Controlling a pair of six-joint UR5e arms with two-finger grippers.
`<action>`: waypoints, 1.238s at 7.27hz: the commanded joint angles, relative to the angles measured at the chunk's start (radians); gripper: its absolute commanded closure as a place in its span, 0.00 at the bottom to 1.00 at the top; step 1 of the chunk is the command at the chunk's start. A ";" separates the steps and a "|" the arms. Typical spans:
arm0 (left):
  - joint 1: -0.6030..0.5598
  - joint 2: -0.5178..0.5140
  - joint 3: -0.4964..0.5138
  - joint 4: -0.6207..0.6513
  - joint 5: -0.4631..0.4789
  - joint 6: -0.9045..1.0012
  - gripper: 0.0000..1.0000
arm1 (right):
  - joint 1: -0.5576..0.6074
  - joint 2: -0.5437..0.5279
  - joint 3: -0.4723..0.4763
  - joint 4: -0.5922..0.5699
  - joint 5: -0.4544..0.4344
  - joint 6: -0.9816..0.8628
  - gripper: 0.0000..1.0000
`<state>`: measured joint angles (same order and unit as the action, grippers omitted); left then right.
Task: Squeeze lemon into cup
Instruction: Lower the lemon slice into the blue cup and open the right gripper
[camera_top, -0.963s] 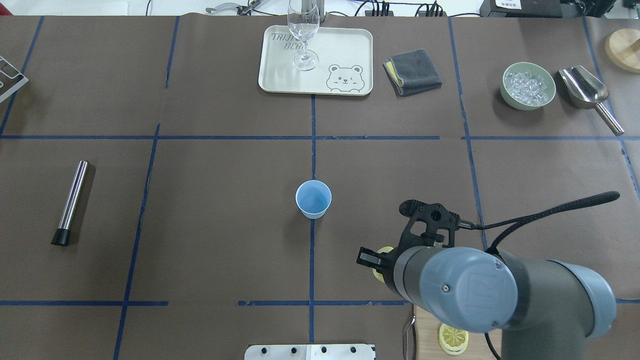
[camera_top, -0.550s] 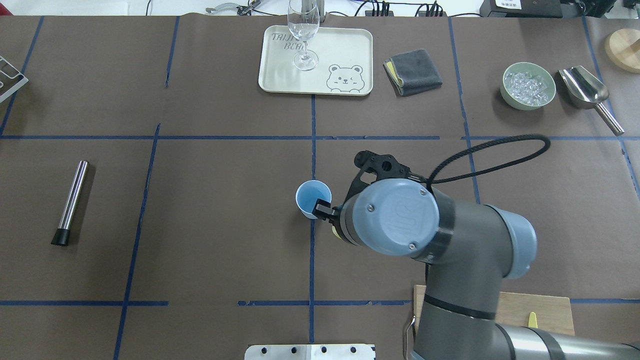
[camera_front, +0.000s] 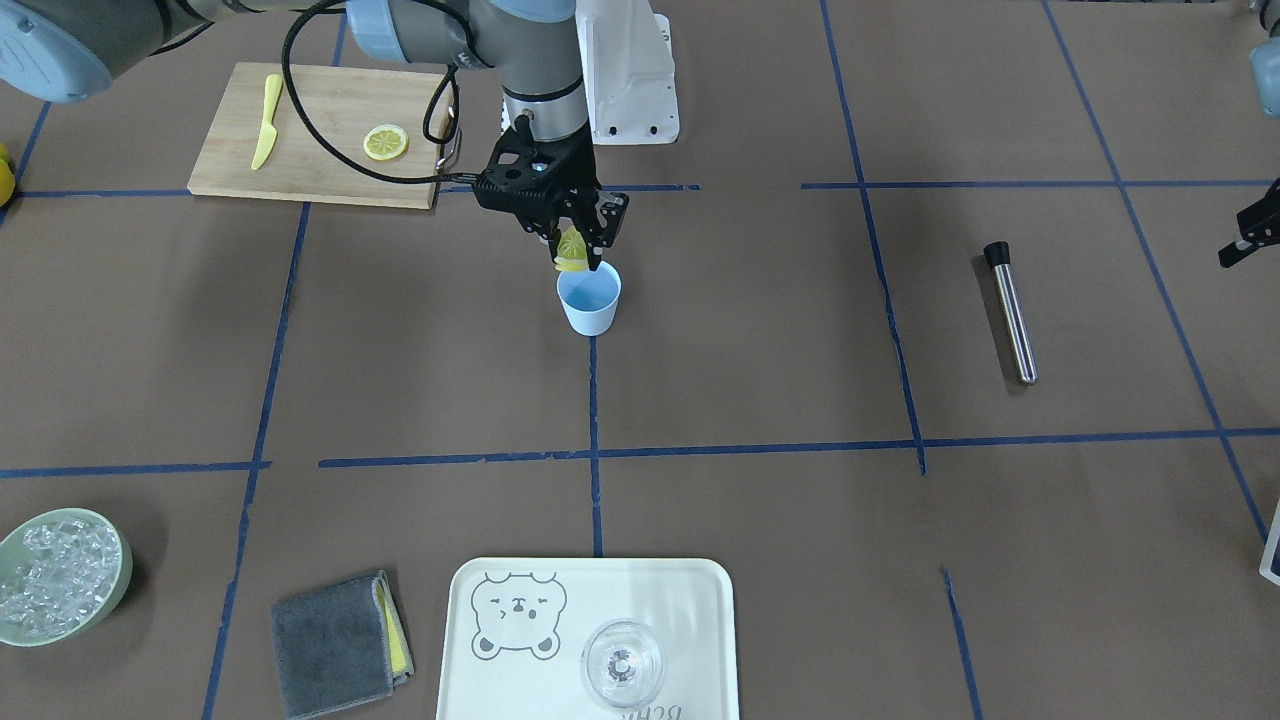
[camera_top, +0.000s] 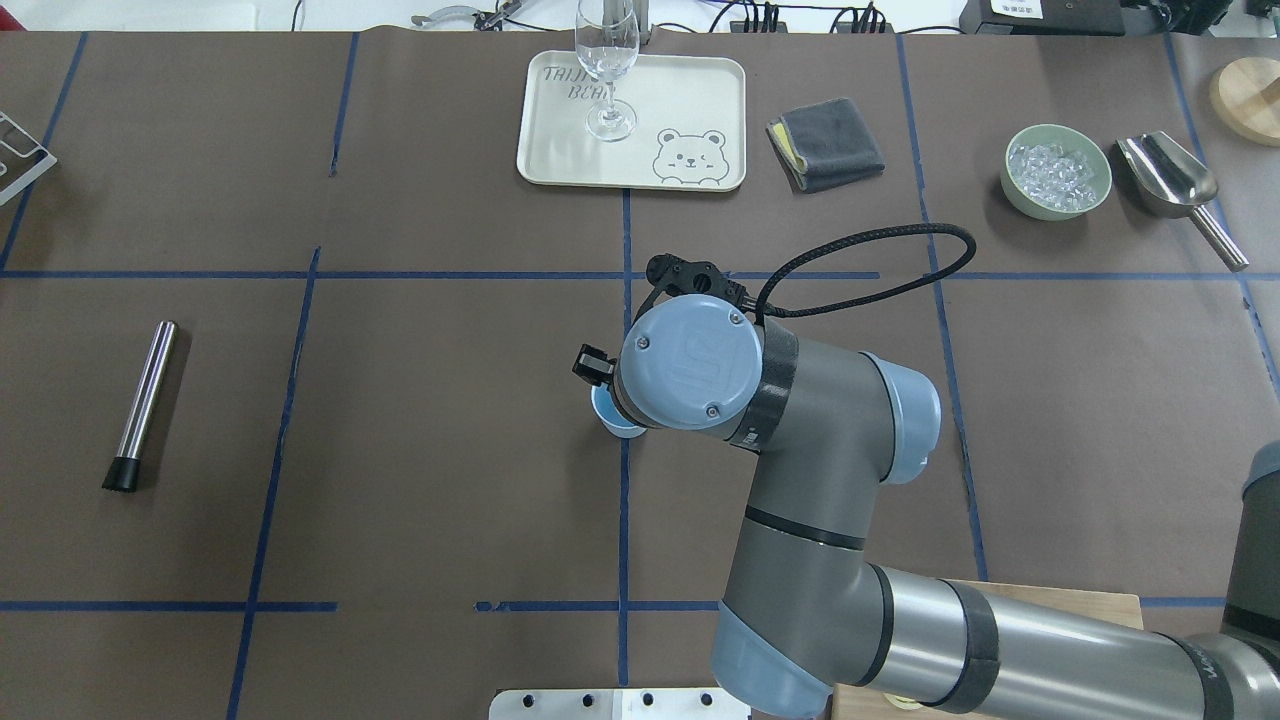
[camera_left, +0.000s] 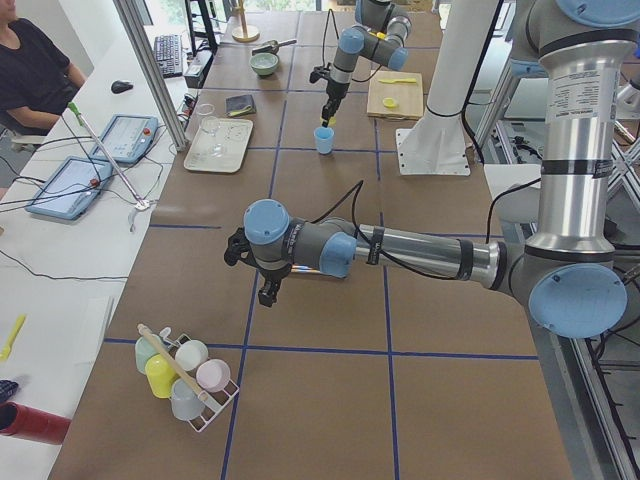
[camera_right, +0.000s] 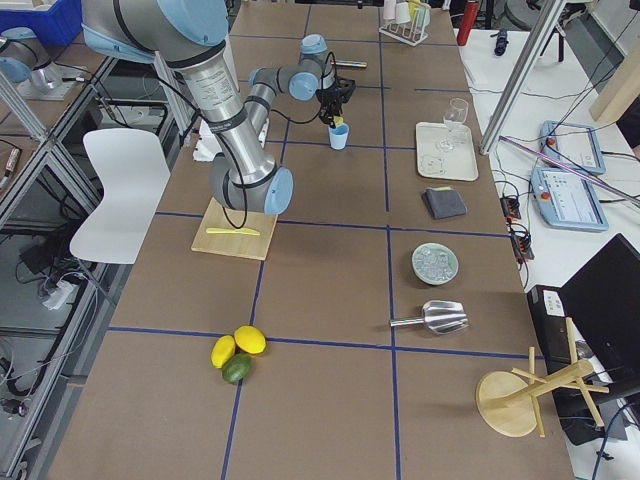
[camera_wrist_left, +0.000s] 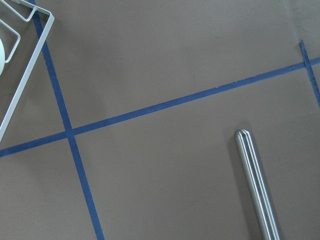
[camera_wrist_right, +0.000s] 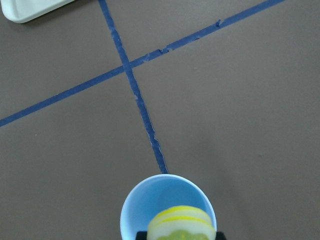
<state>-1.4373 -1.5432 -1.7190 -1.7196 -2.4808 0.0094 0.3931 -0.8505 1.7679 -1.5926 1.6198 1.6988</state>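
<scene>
My right gripper (camera_front: 577, 243) is shut on a yellow lemon slice (camera_front: 571, 256) and holds it on edge just above the rim of the light-blue cup (camera_front: 589, 300). The right wrist view looks down into the cup (camera_wrist_right: 160, 202) with the slice (camera_wrist_right: 182, 222) over its near side. In the overhead view my right wrist covers most of the cup (camera_top: 612, 422). A second lemon slice (camera_front: 385, 142) lies on the wooden cutting board (camera_front: 320, 120). Only a black part of my left gripper (camera_front: 1248, 232) shows at the front view's right edge; I cannot tell whether it is open or shut.
A yellow knife (camera_front: 262, 135) lies on the board. A steel muddler (camera_top: 140, 405) lies at the left. At the far side are a bear tray (camera_top: 690, 100) with a clear glass (camera_top: 607, 70), a grey cloth (camera_top: 825, 143), a green bowl of ice (camera_top: 1057, 170) and a scoop (camera_top: 1175, 180).
My right arm has carried the lemon slice from near the cutting board leftward and forward, and now holds it over the cup. Nothing else has moved.
</scene>
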 joint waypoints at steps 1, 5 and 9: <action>0.000 0.000 0.001 0.000 -0.001 0.000 0.00 | 0.001 0.008 -0.036 0.020 0.000 -0.001 0.49; 0.000 0.003 0.001 0.000 -0.001 0.001 0.00 | 0.001 0.019 -0.054 0.020 -0.001 -0.002 0.46; 0.000 0.006 -0.001 0.000 -0.001 0.001 0.00 | 0.001 0.021 -0.057 0.020 -0.001 -0.002 0.30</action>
<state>-1.4373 -1.5380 -1.7195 -1.7196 -2.4820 0.0107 0.3942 -0.8305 1.7110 -1.5723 1.6194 1.6966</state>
